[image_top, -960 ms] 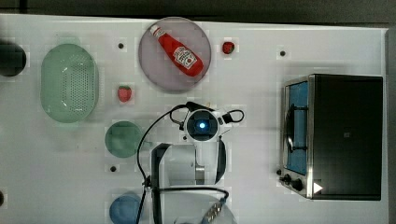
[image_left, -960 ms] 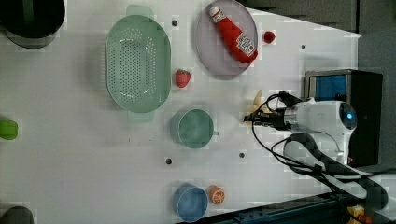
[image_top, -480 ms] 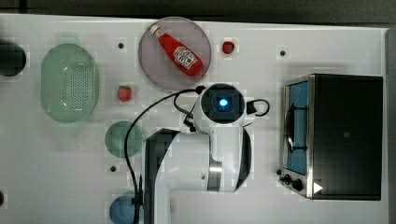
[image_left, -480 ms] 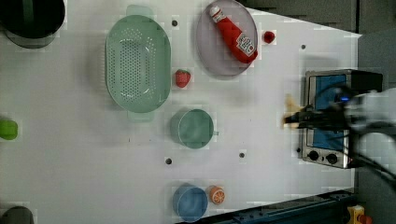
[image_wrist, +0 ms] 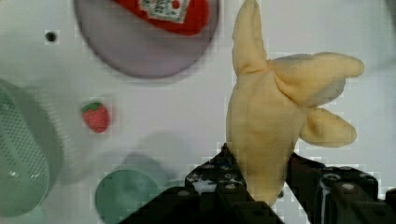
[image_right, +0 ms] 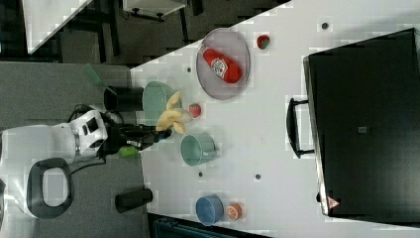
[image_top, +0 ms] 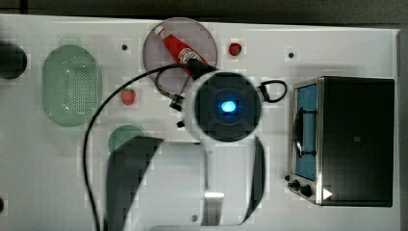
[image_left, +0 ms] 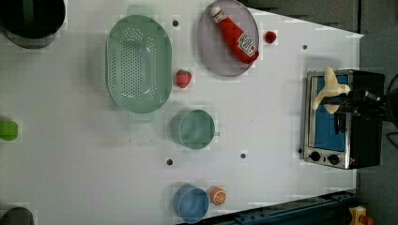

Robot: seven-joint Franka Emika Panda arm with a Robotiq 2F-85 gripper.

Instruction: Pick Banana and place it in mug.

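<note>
Where the top view looks straight down, we see the robot's round wrist with its blue light (image_top: 226, 107) covering the middle of the white bench (image_top: 346, 48), above a grey plate (image_top: 207, 41) that carries a red ketchup bottle (image_top: 175, 45). A pale green colander (image_top: 71, 85) lies at the top view's left, a strawberry (image_top: 128, 96) just beside it, and the teal mug (image_top: 123, 136) peeks out from under the arm. A toaster oven (image_top: 344, 139) stands at the top view's right.

Turning to the left view, we find the banana (image_left: 330, 90) held in the air in front of the oven, clamped in the dark tool (image_left: 349, 104), well apart from the mug (image_left: 192, 129). A blue cup (image_left: 190, 204) sits touching an orange slice (image_left: 217, 196) near the bottom edge.

From the right view, we see the tool (image_right: 153, 135) gripping the banana (image_right: 172, 119) above the bench's edge, near the mug (image_right: 196, 148).

Through the wrist view, we see the peeled, pale yellow banana (image_wrist: 271, 126) pinched at its lower end between the black fingers (image_wrist: 224, 175), with the mug (image_wrist: 126, 196), strawberry (image_wrist: 96, 116) and plate (image_wrist: 140, 51) on the bench below.
</note>
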